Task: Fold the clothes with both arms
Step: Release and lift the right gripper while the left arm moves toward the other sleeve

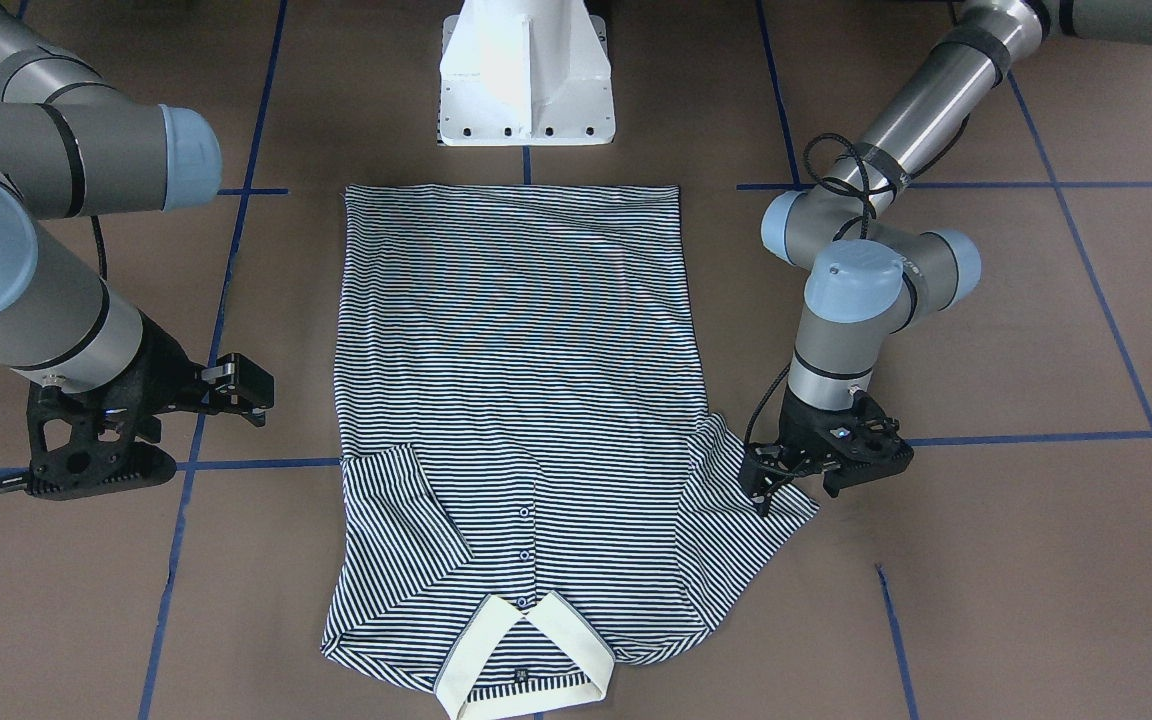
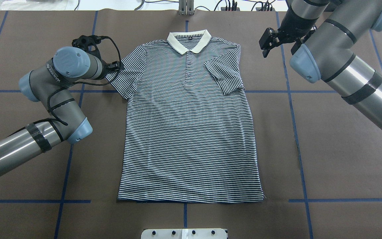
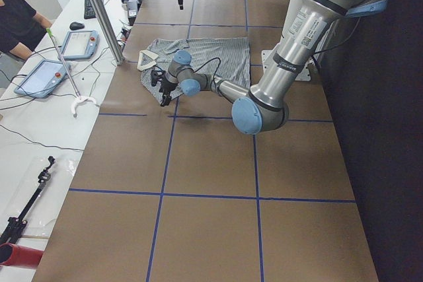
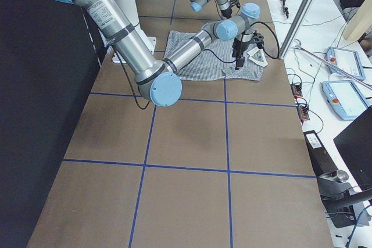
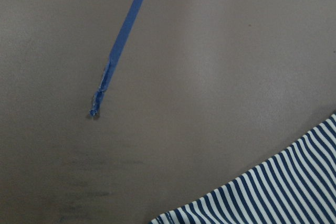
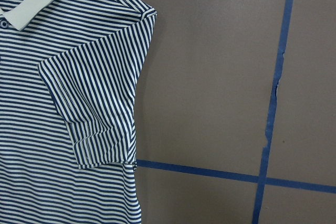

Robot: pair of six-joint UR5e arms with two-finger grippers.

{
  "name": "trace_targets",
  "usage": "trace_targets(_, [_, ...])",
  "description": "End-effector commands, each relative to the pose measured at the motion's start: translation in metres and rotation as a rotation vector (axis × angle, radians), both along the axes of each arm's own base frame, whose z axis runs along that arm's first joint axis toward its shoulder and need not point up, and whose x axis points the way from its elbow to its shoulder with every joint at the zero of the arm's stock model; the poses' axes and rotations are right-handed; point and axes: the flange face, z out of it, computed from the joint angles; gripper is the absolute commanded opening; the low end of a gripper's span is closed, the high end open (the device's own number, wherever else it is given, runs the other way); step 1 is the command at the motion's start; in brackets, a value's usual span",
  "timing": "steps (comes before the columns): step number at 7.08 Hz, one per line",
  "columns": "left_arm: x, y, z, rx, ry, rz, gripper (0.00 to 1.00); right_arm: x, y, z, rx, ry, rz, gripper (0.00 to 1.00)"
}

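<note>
my left gripper (image 1: 771,480) is down low at the outer hem of the shirt's right sleeve (image 1: 751,525), right on that edge. the wrist blocks the jaws from above and my wrist camera shows only bare brown tabletop (image 5: 199,66) with a corner of stripes, so i cannot tell if i have pinched the cloth or am only touching it. i'm here because this sleeve lies spread out sideways, and it looks like the next flap to be turned in.

moving outward, the polo shirt (image 2: 191,132) lies flat and face up in the middle of the tabletop. its hem runs along the edge nearest my white base (image 1: 526,80) and its cream collar (image 2: 188,41) points at the far edge. the body looks smooth, with the side seams roughly straight, which should keep the later folds square.

across the chest, the other sleeve (image 6: 100,108) is already doubled in over the shirt, its cuff lying on the stripes.

out past that shoulder, toward the far right corner, my right gripper (image 2: 266,41) hangs above the bare table beside the blue tape line (image 6: 273,103). it carries nothing and sits clear of the cloth, though i can't read how wide its jaws stand. i'd guess it waits there so nothing snags.

the main risk is grabbing two layers, or dragging the whole shirt.
</note>
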Motion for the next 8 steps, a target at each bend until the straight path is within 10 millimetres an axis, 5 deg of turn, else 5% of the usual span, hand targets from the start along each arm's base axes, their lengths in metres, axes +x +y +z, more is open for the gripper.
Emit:
trace_targets(1, [0.002,0.002,0.004,-0.002,-0.006,0.005,0.94,-0.001,0.000,0.000,-0.009,-0.003,0.012,1.00])
trace_targets(3, [0.003,0.002,0.004,-0.002,-0.010,0.004,0.72,-0.001,0.000,0.001,-0.009,-0.003,0.012,1.00])
trace_targets(5, [0.003,0.001,0.001,-0.001,-0.009,0.004,0.14,-0.001,0.000,0.002,-0.010,-0.002,0.012,1.00])
trace_targets(6, [0.004,0.000,-0.003,0.001,-0.006,0.004,0.00,-0.001,-0.001,0.003,-0.014,-0.001,0.013,1.00])
trace_targets(8, [0.005,-0.001,-0.020,0.011,0.011,0.007,0.00,-0.002,-0.001,0.007,-0.018,0.004,0.013,1.00])
